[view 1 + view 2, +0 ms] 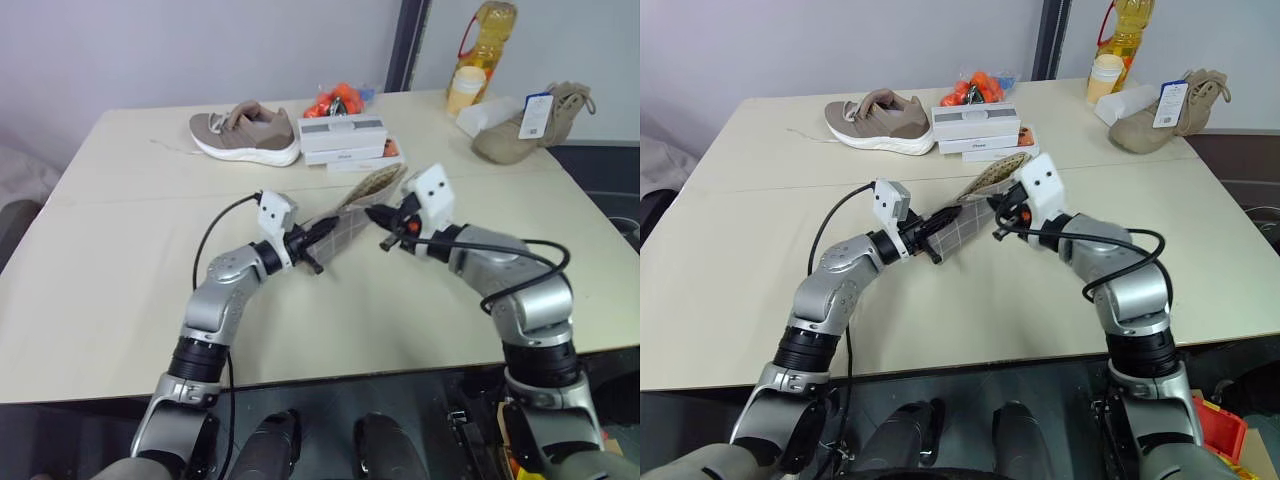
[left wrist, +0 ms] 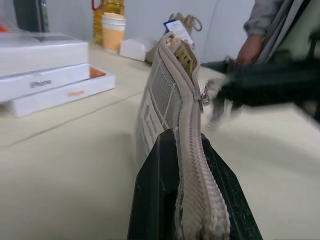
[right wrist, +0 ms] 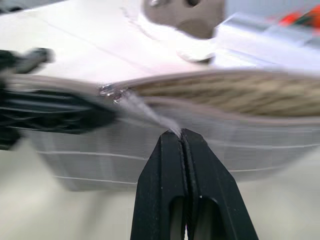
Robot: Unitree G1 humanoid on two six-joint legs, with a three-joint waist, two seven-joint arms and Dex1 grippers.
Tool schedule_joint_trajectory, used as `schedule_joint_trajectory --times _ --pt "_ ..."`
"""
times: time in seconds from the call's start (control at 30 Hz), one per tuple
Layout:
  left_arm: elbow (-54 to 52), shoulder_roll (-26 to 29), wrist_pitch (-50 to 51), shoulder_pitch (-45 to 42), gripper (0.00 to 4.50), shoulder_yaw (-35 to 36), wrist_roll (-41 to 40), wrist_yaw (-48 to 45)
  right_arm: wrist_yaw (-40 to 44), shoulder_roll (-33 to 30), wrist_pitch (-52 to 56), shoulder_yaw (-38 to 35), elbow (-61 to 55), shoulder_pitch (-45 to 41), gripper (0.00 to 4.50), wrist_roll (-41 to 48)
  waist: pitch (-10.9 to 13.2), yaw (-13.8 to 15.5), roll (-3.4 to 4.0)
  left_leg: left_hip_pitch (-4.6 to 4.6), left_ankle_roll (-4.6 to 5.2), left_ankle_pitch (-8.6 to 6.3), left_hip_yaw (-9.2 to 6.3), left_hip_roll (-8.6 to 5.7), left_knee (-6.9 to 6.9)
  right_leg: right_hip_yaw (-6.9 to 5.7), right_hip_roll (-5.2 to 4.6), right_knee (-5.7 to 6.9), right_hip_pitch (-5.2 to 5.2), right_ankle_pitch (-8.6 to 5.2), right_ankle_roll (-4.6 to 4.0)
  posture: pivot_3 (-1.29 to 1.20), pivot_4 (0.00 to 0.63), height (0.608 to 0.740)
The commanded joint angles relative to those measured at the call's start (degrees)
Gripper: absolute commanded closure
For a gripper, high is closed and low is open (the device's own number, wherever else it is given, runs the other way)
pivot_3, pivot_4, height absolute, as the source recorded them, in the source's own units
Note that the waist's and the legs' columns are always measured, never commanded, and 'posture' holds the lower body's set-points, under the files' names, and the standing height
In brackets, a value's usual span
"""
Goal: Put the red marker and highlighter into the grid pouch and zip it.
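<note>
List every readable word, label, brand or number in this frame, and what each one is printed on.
"iPhone", on the side of the middle white box in the stack, seen in the left wrist view.
Orange print on the lowest white box: too blurred to read.
Small label on the grid pouch: print not legible.
Blue and white tag on the tan boot: too small to read.
Label on the oil bottle: too small to read.

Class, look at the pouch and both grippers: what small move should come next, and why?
Probably the right gripper should draw the zipper pull loop along the open stretch. Its fingers are shut on the loop, the left gripper clamps the grid pouch at its zipped end, and the far mouth gapes.
</note>
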Motion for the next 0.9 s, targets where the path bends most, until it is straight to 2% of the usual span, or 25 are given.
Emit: schedule_joint_trajectory --times 0.03,0.2,0.33,0.43,0.5,0.53,0.63,0.77,0.9 --pt "-0.3 3.6 -4.7 0.5 4.50 0.3 2.9 -1.6 -2.3 -5.2 -3.4 -5.0 3.4 -2.8 4.47 -3.5 0.0 0.0 0.00 0.00 0.00 0.00 0.01 0.00 -0.01 0.00 0.00 -0.01 0.00 0.00 0.00 0.00 0.150 0.740" --pt "-0.6 7.6 -6.2 3.0 4.50 1.2 3.2 -3.9 -1.6 -11.0 -7.7 -4.1 8.2 -1.5 4.47 -6.9 0.0 -0.1 0.00 0.00 0.01 -0.01 0.04 0.00 -0.07 0.01 -0.03 -0.07 0.00 0.00 0.00 0.00 0.150 0.740" --pt "-1.1 9.4 -4.7 4.7 4.50 2.8 1.4 -4.9 2.7 -12.5 -7.3 -2.7 5.4 1.9 4.47 -5.0 0.0 -0.3 0.01 0.01 0.02 -0.01 0.07 0.09 -0.08 0.05 -0.04 -0.05 -0.03 0.00 0.00 0.00 0.150 0.740" --pt "-2.8 10.8 -2.6 6.7 3.49 4.2 -0.1 -4.7 9.7 -13.5 -6.8 -2.8 0.9 7.1 3.66 0.4 0.0 -0.4 0.01 0.01 0.03 -0.02 0.07 0.10 -0.08 0.05 -0.03 -0.06 -0.02 0.00 0.00 0.00 0.150 0.740" --pt "-3.8 11.6 -1.7 8.2 2.56 5.0 -0.6 -4.5 11.6 -13.9 -7.3 -3.4 -0.8 9.7 2.70 2.0 0.0 -0.3 0.02 0.01 0.05 -0.03 0.08 0.11 -0.09 0.06 -0.03 -0.05 -0.03 0.00 0.00 0.00 0.150 0.740" --pt "-4.2 11.9 -1.5 9.1 1.98 5.7 -0.4 -3.6 12.1 -14.1 -8.2 -3.6 -1.5 11.0 2.05 2.2 0.0 -0.1 0.02 0.01 0.05 -0.03 0.08 0.11 -0.09 0.06 -0.03 -0.05 -0.03 0.00 0.00 0.00 0.150 0.740" --pt "-6.9 12.7 1.2 14.4 0.53 10.3 -1.2 0.8 11.4 -12.9 -9.3 -6.9 -2.0 15.3 0.61 3.7 0.0 0.1 0.01 0.00 0.05 -0.03 0.07 0.10 -0.04 0.09 -0.08 -0.07 0.01 0.00 0.00 0.00 0.150 0.740" --pt "-11.8 12.5 5.1 22.7 0.53 17.1 -2.9 6.7 9.0 -11.2 -13.7 -10.2 0.6 19.2 0.61 3.5 0.0 0.0 0.01 0.01 0.06 -0.04 0.07 0.10 -0.05 0.10 -0.12 -0.09 0.02 -0.01 0.00 0.00 0.150 0.740" --pt "-13.8 12.4 6.0 27.5 0.53 21.5 -3.4 10.4 9.4 -10.3 -16.4 -11.8 3.2 20.4 0.61 4.2 0.0 0.2 0.01 0.02 0.06 -0.04 0.08 0.11 -0.06 0.10 -0.12 -0.09 0.01 -0.01 -0.01 0.00 0.150 0.740"
